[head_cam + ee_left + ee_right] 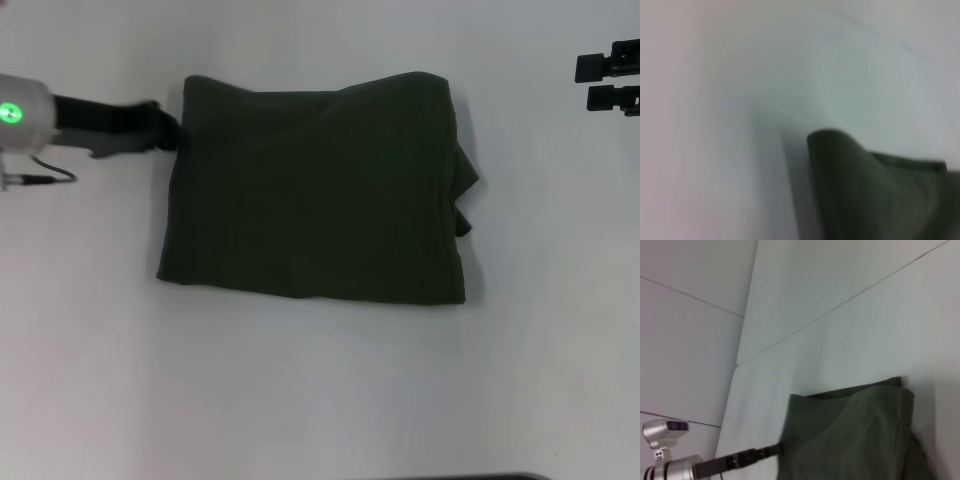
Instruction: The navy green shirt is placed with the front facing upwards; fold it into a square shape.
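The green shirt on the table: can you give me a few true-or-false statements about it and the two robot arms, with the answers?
1. The navy green shirt lies folded into a roughly rectangular block, plain side up. True.
2. A cream chest print shows on top of the shirt. False: only plain dark green fabric is visible.
3. The left gripper is at the shirt's far left corner. True.
4. The right gripper is pressing down on the middle of the shirt. False: it sits off to the right, apart from the shirt, over the white table.
5. Some cloth bulges out along the shirt's right edge. True.
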`<action>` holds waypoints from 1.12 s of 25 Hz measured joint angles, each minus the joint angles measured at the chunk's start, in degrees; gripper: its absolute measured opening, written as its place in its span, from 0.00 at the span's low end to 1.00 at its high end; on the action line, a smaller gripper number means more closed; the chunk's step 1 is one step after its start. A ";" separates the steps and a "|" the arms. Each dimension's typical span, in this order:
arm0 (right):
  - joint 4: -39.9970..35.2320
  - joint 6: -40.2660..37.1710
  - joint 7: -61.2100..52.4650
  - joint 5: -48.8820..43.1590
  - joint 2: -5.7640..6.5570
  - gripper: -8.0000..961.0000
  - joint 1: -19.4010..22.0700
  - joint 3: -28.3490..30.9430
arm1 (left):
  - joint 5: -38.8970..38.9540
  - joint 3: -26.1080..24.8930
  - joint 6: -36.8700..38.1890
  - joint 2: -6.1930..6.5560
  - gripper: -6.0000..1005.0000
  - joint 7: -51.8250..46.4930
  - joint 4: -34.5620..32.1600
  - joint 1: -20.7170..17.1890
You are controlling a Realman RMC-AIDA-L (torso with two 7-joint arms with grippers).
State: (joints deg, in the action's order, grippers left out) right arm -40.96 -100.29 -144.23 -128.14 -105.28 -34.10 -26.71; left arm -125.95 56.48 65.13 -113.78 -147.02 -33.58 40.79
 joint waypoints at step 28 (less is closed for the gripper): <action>0.00 0.20 -0.64 -0.01 0.12 0.66 -0.27 0.88 | 2.78 2.21 -3.42 -8.60 0.57 6.35 2.73 6.85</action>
State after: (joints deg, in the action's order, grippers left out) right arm -40.96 -100.09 -144.87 -128.15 -105.16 -34.37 -25.84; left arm -123.18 58.69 61.70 -122.38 -140.67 -30.85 47.64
